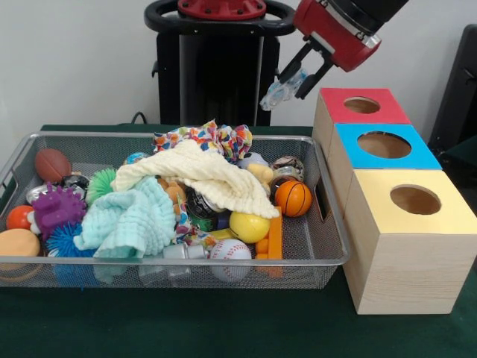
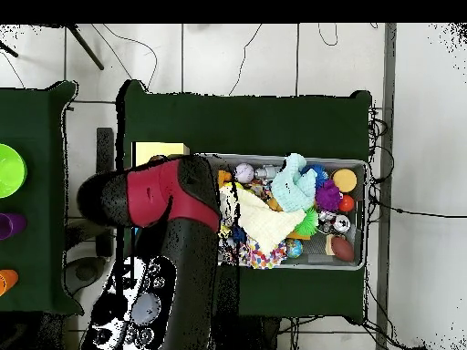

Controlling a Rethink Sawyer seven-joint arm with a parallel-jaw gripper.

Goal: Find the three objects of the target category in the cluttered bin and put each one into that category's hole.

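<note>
While the claw (image 1: 283,89) grips a small clear bluish object (image 1: 274,95), cloths cover the bin (image 1: 328,224).

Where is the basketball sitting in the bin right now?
In the front view the basketball lies near the bin's right wall, just right of the cream cloth and above the yellow ball.

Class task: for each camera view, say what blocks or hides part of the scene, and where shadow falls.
Front view: the cloths cover much of the toy pile in the wire bin, and the pincer holds something pale above the boxes, whose holes look lightly shaded inside. Overhead view: the arm hides almost all the boxes and the bin's edge beside them.
</note>
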